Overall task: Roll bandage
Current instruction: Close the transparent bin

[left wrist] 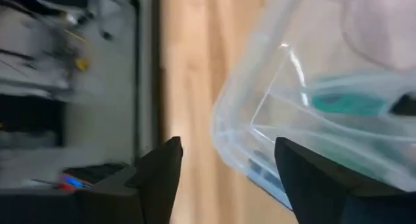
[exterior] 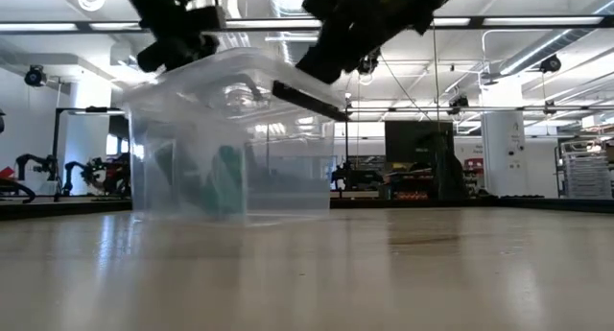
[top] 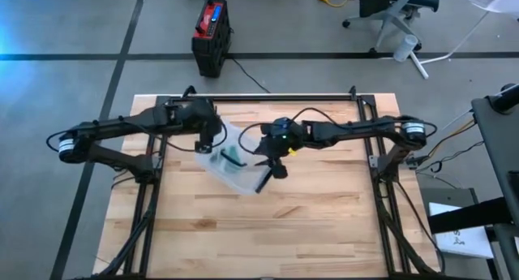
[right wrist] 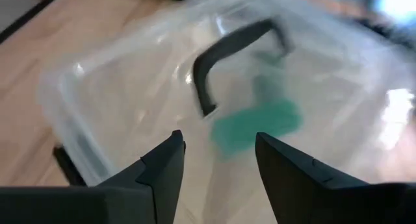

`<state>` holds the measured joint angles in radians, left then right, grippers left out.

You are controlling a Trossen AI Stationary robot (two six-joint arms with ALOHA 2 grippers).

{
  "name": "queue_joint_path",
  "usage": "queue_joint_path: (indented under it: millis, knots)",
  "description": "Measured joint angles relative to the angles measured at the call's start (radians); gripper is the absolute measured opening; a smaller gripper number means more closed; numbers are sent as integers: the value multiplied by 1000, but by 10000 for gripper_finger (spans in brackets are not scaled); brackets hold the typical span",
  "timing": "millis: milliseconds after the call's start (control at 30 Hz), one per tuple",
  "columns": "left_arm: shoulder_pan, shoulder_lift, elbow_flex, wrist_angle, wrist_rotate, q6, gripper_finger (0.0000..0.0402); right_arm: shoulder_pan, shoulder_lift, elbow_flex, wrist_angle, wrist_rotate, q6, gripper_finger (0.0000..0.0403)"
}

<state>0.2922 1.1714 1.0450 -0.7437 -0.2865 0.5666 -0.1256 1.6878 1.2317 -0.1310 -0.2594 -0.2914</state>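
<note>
A: Item beneath the left gripper (left wrist: 224,178): storage box (top: 231,162), clear plastic, glossy, smooth walls; dark curved item inside it, plastic by the look, matt.

B: Contents, seen through the wall below the right gripper (right wrist: 218,175): green bandage (right wrist: 257,126), soft cloth look, matt; weave cannot be told.

A: Surface under both grippers: table (top: 324,223), pale wood planks, smooth, faint sheen in the low view.

B: Gripper fingers (left wrist: 159,178): dark, matt, plastic-like; arm frame along the table's edge: black metal tube.
</note>
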Motion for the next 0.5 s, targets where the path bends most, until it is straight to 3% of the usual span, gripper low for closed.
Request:
queue_joint_path:
  millis: [100, 233, 367, 500]
  knots:
    - [-21, 18, -43, -3, 24, -81, 225, 20, -64, -2, 38, 54, 32, 183]
    - [-81, 21, -53, -34, 23, -224, 211, 50, -91, -6, 174, 104, 209, 182]
    - [-142, 16, -46, -56, 25, -397, 199, 94, -34, -12, 370, 146, 338, 166]
    - [-211, 9, 14, -172, 31, -551, 187, 150, 70, -12, 489, 194, 335, 136]
